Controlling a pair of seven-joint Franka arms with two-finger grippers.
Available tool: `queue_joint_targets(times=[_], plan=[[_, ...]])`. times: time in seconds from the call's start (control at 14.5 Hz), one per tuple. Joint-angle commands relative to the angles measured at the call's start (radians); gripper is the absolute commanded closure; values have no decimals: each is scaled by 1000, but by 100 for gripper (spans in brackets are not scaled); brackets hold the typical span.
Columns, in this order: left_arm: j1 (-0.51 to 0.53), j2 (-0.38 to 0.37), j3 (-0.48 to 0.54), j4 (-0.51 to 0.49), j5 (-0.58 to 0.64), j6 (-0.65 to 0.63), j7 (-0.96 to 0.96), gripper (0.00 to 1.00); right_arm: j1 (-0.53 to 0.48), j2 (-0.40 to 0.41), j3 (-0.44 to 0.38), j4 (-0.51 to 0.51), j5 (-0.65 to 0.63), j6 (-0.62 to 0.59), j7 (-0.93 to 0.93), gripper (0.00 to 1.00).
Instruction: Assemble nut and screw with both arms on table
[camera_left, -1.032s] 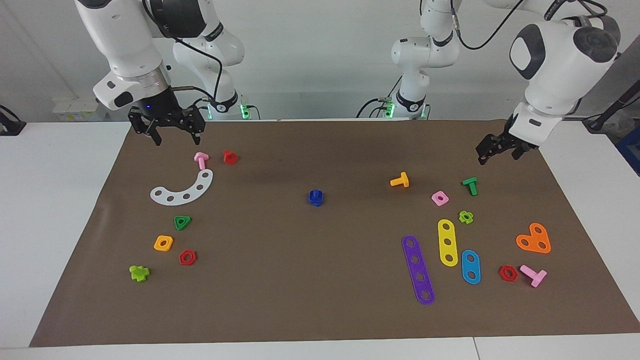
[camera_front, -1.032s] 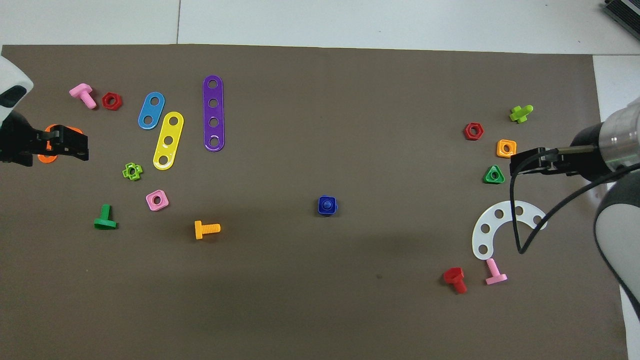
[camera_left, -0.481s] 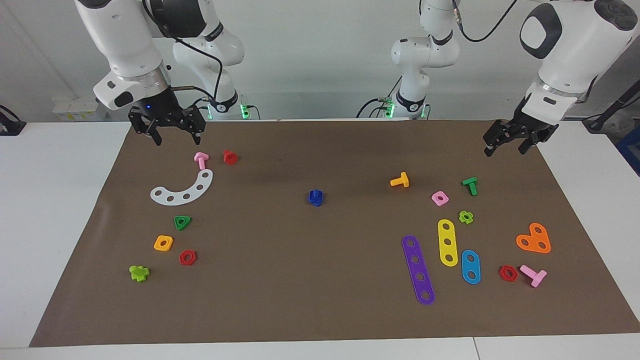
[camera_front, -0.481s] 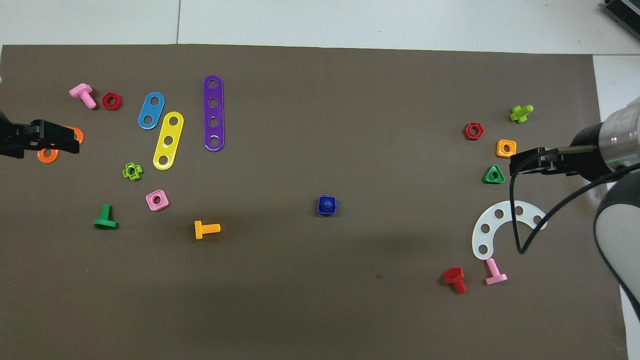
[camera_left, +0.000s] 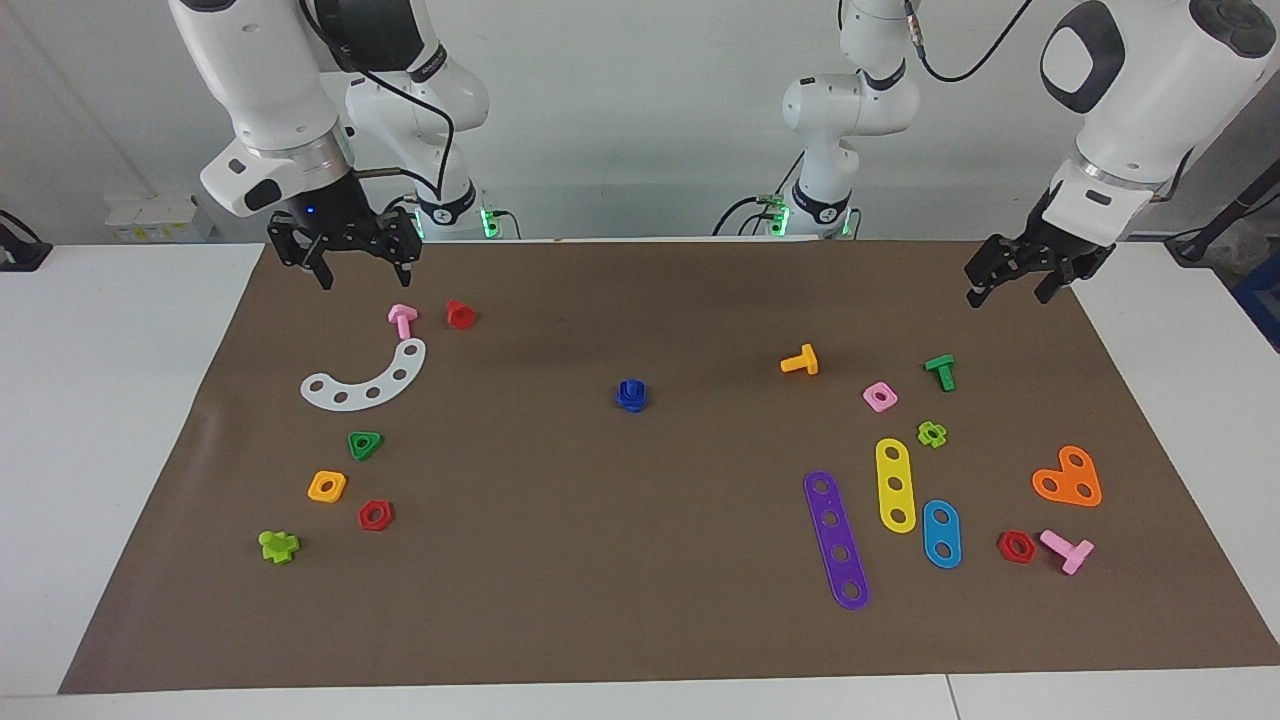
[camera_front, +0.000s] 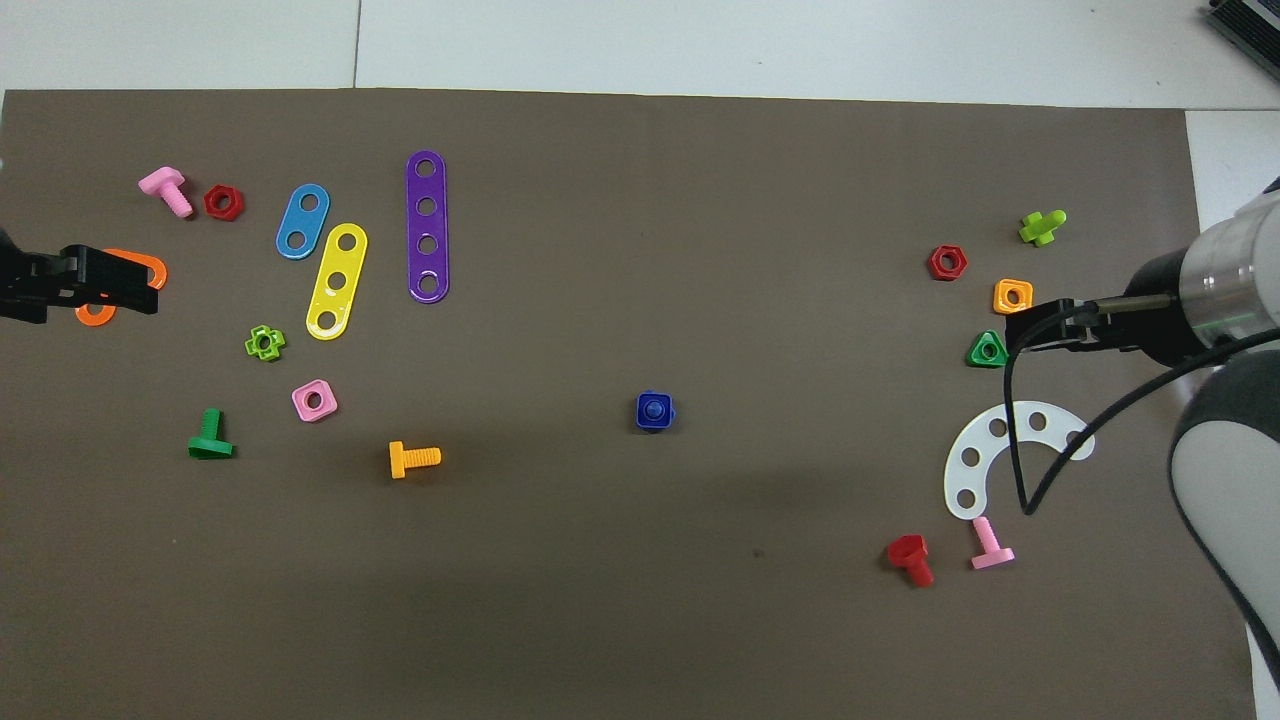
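the nut (camera_left: 631, 396) sits on the screw (camera_front: 655, 410) as one small blue piece in the middle of the brown mat on the table (camera_left: 120, 420), with bare mat all around it. the other toys lie well apart from it, in two groups near the two ends of the mat. the left gripper (camera_left: 1020, 276) hangs up in the air over the mat's corner at the left arm's end, open and holding nothing. the right gripper (camera_left: 348, 256) hangs over the mat's edge at the right arm's end, near a green nut, open and empty too.
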Motion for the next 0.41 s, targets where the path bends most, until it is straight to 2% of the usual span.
queue_joint_targets(times=[0.0,0.34], plan=[[11,-21,-4,-15,-6,-18,-25,0,-4,-18,4,-21,-19,26,9,0],[13,-23,-4,-18,-8,36,-22,0,-5,-18,4,-22,-36,29,8,0]])
